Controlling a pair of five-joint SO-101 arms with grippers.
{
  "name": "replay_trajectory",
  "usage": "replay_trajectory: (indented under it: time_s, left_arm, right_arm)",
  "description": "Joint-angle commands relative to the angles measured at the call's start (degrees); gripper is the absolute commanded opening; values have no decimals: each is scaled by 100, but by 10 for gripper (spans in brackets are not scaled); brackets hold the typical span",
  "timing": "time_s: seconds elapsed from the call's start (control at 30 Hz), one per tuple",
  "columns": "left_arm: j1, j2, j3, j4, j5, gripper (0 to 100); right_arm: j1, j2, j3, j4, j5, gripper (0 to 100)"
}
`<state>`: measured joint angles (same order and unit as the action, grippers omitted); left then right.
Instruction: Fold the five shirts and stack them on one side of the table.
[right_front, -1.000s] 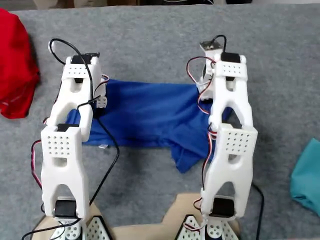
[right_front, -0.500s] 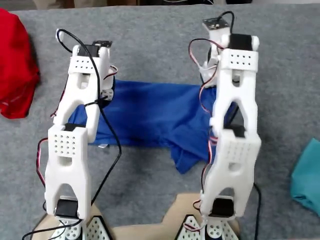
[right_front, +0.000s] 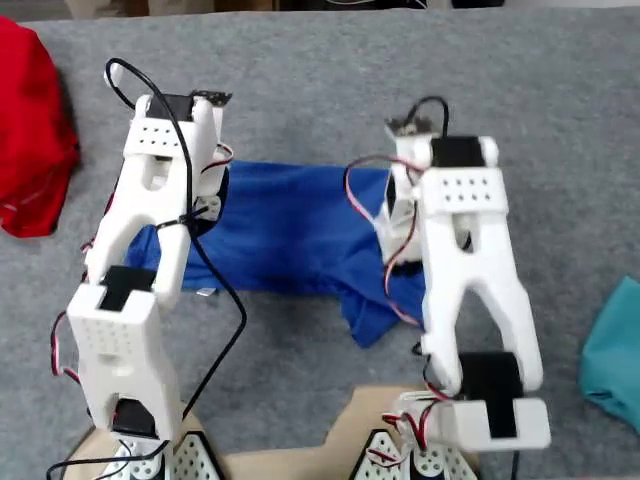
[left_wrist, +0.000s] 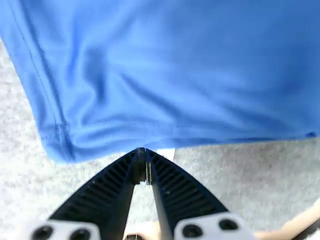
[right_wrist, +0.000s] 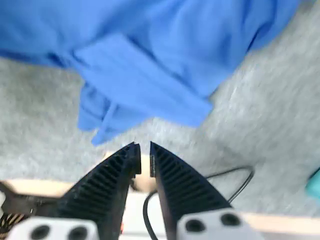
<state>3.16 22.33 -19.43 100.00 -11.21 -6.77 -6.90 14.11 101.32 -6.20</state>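
Blue shirt (right_front: 300, 225), spread in a wide band across the middle of the grey table (right_front: 300, 70), between and under the two arms.

Nearest, at the front edge: a tan board (right_front: 290, 462) carrying both arm bases. Just beyond it, bare grey cloth. Off to the right edge, a teal shirt (right_front: 612, 355), crumpled, well apart from the blue one.

Next, the blue shirt's near hem, running straight on the left side, with a loose flap of fabric hanging forward on the right, creased and folded over on itself.

Above the shirt's left part, the left gripper (left_wrist: 141, 162): fingers pressed together tip to tip, nothing pinched between them, tips pointing at the hem near the shirt's corner. Not touching the cloth.

Above the shirt's right part, the right gripper (right_wrist: 142, 147): fingers all but closed, only a sliver of gap, nothing held, tips pointing just past the loose flap.

Farthest, at the left edge: a red shirt (right_front: 35, 130), heaped, well apart from the blue one.
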Motion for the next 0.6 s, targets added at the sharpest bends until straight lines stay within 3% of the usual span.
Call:
replay_trajectory:
  time_s: [0.0,0.2,0.37,0.57]
  left_arm:
    - [0,-796,668,-202,-79,19]
    - [62,-1736,2629,-1169,-62,19]
    - [35,-2580,4053,-1820,-53,19]
    - [0,-3354,4870,-2163,105,19]
  right_arm:
    - [-154,-391,593,79,-229,49]
    - [-884,-365,1077,9,-387,48]
    - [-1024,-365,1095,-448,-1073,50]
    - [-1103,-356,1429,-985,-2136,51]
